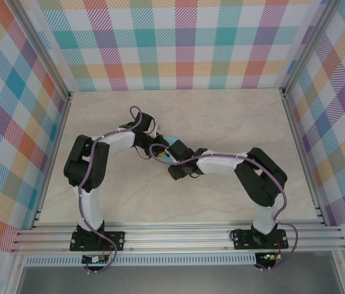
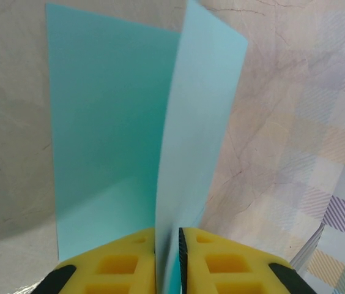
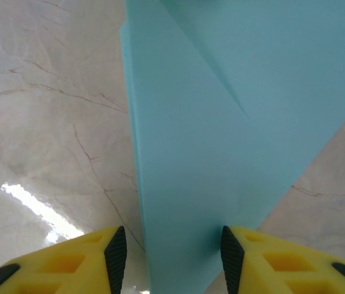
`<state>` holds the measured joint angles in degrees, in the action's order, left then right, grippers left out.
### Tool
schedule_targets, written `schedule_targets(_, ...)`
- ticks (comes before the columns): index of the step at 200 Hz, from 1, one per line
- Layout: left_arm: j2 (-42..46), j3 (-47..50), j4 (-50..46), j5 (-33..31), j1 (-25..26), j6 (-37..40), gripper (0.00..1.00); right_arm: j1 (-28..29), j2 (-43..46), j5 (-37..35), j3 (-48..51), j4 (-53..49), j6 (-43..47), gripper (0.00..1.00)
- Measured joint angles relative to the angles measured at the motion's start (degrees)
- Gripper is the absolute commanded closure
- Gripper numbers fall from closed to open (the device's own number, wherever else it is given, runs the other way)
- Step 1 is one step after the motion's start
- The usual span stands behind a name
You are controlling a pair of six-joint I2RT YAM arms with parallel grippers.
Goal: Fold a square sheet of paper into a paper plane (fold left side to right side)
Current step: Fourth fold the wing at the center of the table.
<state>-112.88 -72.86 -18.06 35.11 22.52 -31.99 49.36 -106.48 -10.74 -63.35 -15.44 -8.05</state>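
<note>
Inward, left tool point(image 2: 167, 245) tight on upright paper point(image 2: 200, 122)

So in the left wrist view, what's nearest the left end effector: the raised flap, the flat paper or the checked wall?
1. Raised flap: pinched in the left end effector.
2. Flat paper: on the table, left.
3. Checked wall: far right.

left gripper point(image 2: 168, 245): pinching the square sheet of paper point(image 2: 111, 122)
right gripper point(image 3: 172, 245): jaws apart
left arm point(image 1: 108, 144), right arm point(image 1: 227, 162): wrists nearly meeting
</note>
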Motion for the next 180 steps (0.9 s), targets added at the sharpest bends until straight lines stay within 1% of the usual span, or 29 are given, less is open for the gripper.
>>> schedule_targets(39,0.00,-0.17,-0.04,0.26,0.00,0.02,0.83,0.00,0.00,-0.87,-0.04,0.02,0.00,0.63)
schedule_targets(76,0.00,-0.17,-0.28,0.31,0.00,0.07,0.78,0.00,-0.33,-1.51,-0.33,0.00,-0.04,0.72)
schedule_targets(117,0.26,-0.61,-2.43,-0.11,-0.22,1.68,0.61,0.00,-0.68,-1.42,-0.44,0.00,-0.07,0.81)
schedule_targets(139,1.33,-0.83,-3.50,-0.24,-1.07,2.69,0.48,-0.02,-0.70,-1.11,-0.42,0.02,-0.26,0.84)
schedule_targets(180,4.94,-0.90,-4.52,-0.26,-3.80,3.67,0.37,-1.05,-0.66,0.79,0.83,2.03,-1.77,0.86)
